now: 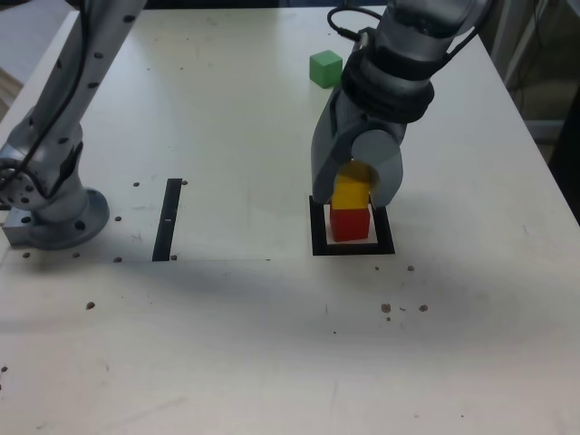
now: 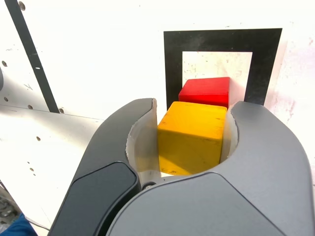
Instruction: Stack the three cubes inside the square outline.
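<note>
The hand hangs low over the square outline on the pale desk, its two grey jaws clamped on the yellow cube, one jaw against each side of it as the wrist view shows. The yellow cube sits between the jaws directly above the red cube; whether the two touch cannot be told. The red cube stands just below the hand, inside the pale centre of the square outline. The green cube lies well apart from the hand, farther back on the desk near the arm's upper links. A straight black strip lies on the desk well off toward the exterior view's left of the hand, near the arm's round base.
</note>
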### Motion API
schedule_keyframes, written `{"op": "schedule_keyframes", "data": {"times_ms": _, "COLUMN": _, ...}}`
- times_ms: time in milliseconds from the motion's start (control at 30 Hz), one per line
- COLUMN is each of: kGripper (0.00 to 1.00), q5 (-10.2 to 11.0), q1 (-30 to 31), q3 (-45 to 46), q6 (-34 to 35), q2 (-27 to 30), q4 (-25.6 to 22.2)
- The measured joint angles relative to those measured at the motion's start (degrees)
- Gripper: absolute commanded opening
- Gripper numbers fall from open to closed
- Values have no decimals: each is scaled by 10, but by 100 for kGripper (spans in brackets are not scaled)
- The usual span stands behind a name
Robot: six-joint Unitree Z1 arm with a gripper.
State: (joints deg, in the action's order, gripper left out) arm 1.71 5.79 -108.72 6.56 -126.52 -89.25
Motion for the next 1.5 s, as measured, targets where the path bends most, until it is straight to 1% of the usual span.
{"op": "schedule_keyframes", "data": {"times_ms": 67, "kGripper": 55, "q5": -2, "q1": -1, "q3": 2, "q6": -1, "q2": 0, "q4": 0}}
{"op": "schedule_keyframes", "data": {"times_ms": 300, "kGripper": 59, "q5": -5, "q1": -5, "q3": 10, "q6": -2, "q2": -2, "q4": 1}}
{"op": "schedule_keyframes", "data": {"times_ms": 400, "kGripper": 62, "q5": -6, "q1": -5, "q3": 10, "q6": -4, "q2": -4, "q4": 2}}
{"op": "schedule_keyframes", "data": {"times_ms": 467, "kGripper": 69, "q5": -7, "q1": -5, "q3": 11, "q6": -5, "q2": -5, "q4": 2}}
{"op": "schedule_keyframes", "data": {"times_ms": 567, "kGripper": 86, "q5": -10, "q1": -5, "q3": 12, "q6": -7, "q2": -5, "q4": 2}}
{"op": "schedule_keyframes", "data": {"times_ms": 633, "kGripper": 95, "q5": -10, "q1": -5, "q3": 13, "q6": -7, "q2": -5, "q4": 2}}
{"op": "schedule_keyframes", "data": {"times_ms": 700, "kGripper": 99, "q5": -9, "q1": -5, "q3": 12, "q6": -8, "q2": -5, "q4": 2}}
{"op": "schedule_keyframes", "data": {"times_ms": 833, "kGripper": 100, "q5": 4, "q1": -5, "q3": 11, "q6": -8, "q2": 4, "q4": -1}}
{"op": "schedule_keyframes", "data": {"times_ms": 1000, "kGripper": 99, "q5": 21, "q1": -7, "q3": 11, "q6": -11, "q2": 39, "q4": -1}}
{"op": "schedule_keyframes", "data": {"times_ms": 1100, "kGripper": 99, "q5": 30, "q1": -16, "q3": 11, "q6": -29, "q2": 53, "q4": 3}}
{"op": "schedule_keyframes", "data": {"times_ms": 1267, "kGripper": 100, "q5": 38, "q1": -60, "q3": 17, "q6": -72, "q2": 71, "q4": 6}}
{"op": "schedule_keyframes", "data": {"times_ms": 1400, "kGripper": 99, "q5": 56, "q1": -91, "q3": 16, "q6": -100, "q2": 75, "q4": 6}}
{"op": "schedule_keyframes", "data": {"times_ms": 1500, "kGripper": 100, "q5": 76, "q1": -142, "q3": 9, "q6": -137, "q2": 75, "q4": 7}}
